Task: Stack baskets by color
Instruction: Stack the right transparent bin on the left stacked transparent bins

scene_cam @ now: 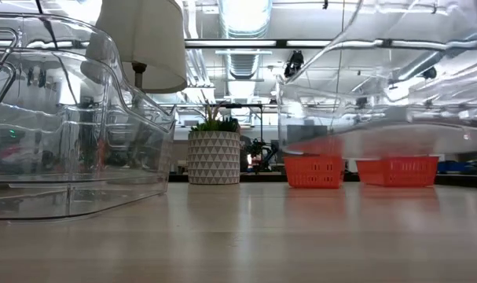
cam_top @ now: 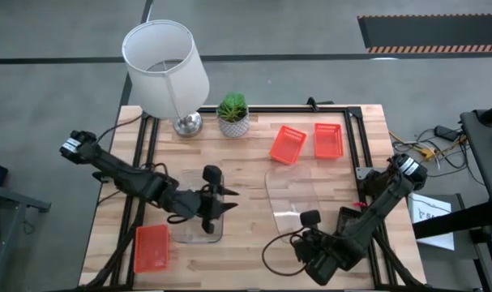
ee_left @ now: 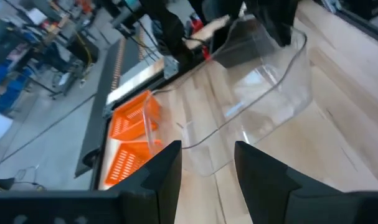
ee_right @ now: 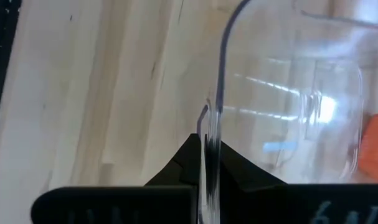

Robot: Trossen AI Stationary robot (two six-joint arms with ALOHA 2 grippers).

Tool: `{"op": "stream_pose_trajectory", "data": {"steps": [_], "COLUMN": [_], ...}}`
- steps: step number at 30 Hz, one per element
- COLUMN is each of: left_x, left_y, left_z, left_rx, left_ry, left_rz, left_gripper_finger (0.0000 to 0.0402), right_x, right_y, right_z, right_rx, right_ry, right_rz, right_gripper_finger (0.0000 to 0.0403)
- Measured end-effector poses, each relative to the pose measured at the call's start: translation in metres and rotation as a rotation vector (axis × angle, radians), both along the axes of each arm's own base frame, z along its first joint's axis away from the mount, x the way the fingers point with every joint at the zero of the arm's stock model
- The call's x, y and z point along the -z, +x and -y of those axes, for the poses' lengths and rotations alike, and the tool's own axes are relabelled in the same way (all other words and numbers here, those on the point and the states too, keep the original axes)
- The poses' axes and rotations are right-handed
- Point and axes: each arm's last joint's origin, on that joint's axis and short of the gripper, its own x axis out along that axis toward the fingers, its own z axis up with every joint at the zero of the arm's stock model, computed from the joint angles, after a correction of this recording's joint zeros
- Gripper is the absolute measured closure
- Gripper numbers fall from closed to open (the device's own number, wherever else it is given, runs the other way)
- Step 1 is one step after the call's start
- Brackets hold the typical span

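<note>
A clear basket (cam_top: 291, 195) is at the table's middle right, with my right gripper (cam_top: 310, 219) shut on its near end. In the low view this basket (scene_cam: 379, 94) hangs above the tabletop. A second clear basket (cam_top: 198, 223) rests on its base at the middle left (scene_cam: 65, 126). My left gripper (cam_top: 221, 199) hovers open over its far right part with nothing between its fingers (ee_left: 207, 180). Two orange baskets (cam_top: 288, 143) (cam_top: 327, 139) lie at the far right. Another orange basket (cam_top: 151, 247) lies at the near left. My right gripper pinches the clear basket's thin wall (ee_right: 215, 124) at its near end, one finger (ee_right: 185, 163) on each face of the wall. The fingers come slanting down from the table's near right. The basket is raised off the table, its underside (scene_cam: 364, 149) above the wood.
A white lamp (cam_top: 164, 69) and a small potted plant (cam_top: 233, 115) stand at the far edge, left of the orange baskets. Bare wood lies between the two clear baskets (cam_top: 246, 227). A black frame (cam_top: 361, 146) runs along the table's right side.
</note>
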Motion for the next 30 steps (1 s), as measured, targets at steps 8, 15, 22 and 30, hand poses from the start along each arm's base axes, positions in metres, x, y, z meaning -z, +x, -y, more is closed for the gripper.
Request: {"op": "stream_pose_trajectory", "data": {"steps": [8, 15, 22, 30], "left_x": [-0.007, 0.003, 0.005, -0.011], "left_y": [-0.017, -0.036, -0.065, -0.097], "left_z": [0.013, 0.012, -0.004, -0.027], "left_rx": [-0.064, -0.078, -0.211, -0.275], "left_ry": [0.024, 0.044, 0.05, 0.011], "left_rz": [0.059, 0.072, 0.18, 0.285], "left_gripper_finger": [0.0269, 0.0269, 0.0269, 0.0269], "right_x": [-0.008, -0.022, -0.044, -0.067], "right_y": [0.017, 0.032, 0.051, 0.091], "right_z": [0.015, 0.027, 0.035, 0.033], "right_rx": [-0.02, -0.045, -0.072, -0.125], "right_ry": [-0.045, -0.082, -0.079, -0.108], "right_rz": [0.031, 0.069, 0.116, 0.114], "right_gripper_finger": [0.0394, 0.0394, 0.0394, 0.0394]}}
